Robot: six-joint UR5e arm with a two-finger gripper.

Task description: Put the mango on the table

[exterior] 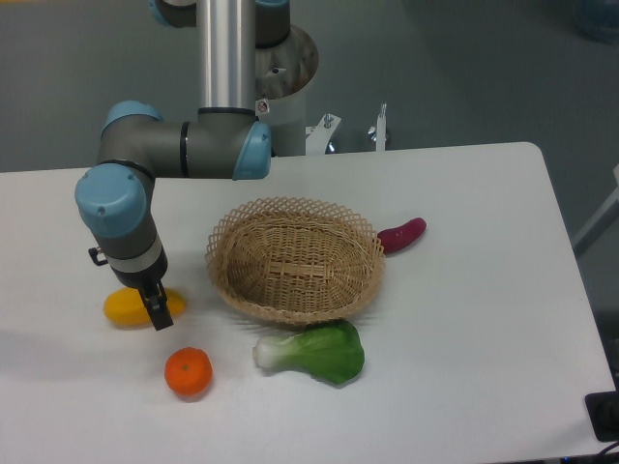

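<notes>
The gripper [157, 311] clamps the mango [135, 305] low on the table [464, 319], left of the basket [295, 259]; released carelessly, the curved fruit could roll toward the orange [188, 372].

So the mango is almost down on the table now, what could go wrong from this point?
The mango is smooth and rounded, so once the hand lets go it may roll, perhaps toward the orange just in front of it. The hand hides part of the mango, so I cannot tell if it truly rests on the table; releasing early could drop it. Lifting away at an angle might drag it.
</notes>
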